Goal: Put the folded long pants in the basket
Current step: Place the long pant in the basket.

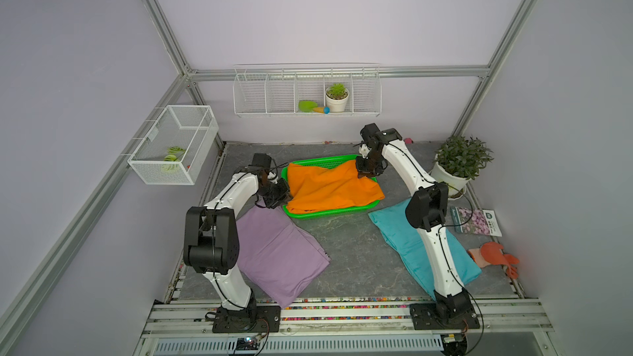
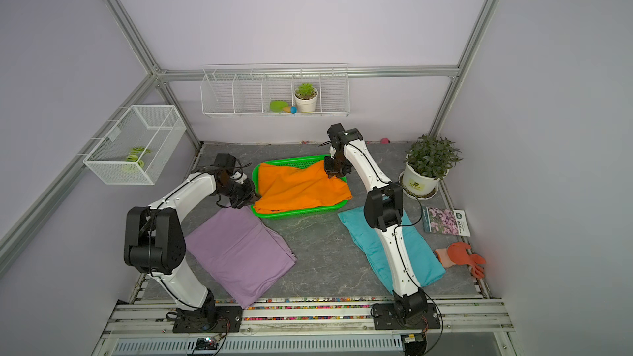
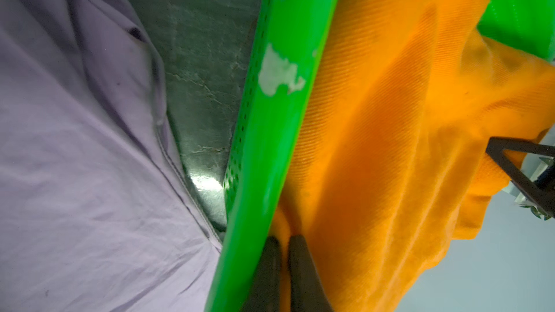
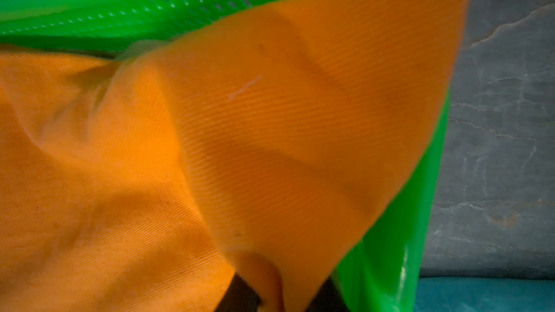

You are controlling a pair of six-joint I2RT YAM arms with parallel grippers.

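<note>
Left jaws clenched on a pinch of the orange pants (image 1: 329,186), fingers almost together with a ridge of cloth between them, right at the rim of the green basket (image 1: 325,213) by its left near corner. Right jaws also clamped on the orange cloth, a fold rising between the fingers, at the basket's right far corner. The bundle is strung between the two grips. Its long axis runs along the length of the basket and its middle sags inside. Most of it is within the rim, but the cloth's right near corner laps over the basket's right end toward the table (image 1: 349,248). Judgement: with a grip at each end, the move in hand is to lower and let go, easing that right corner inward. Lilac pants (image 1: 277,251) lie flat toward the table's left near corner, beside the left arm (image 1: 236,183). Teal pants (image 1: 394,232) lie toward the right edge, partly under the right arm (image 1: 400,162). No khaki pair visible.
</note>
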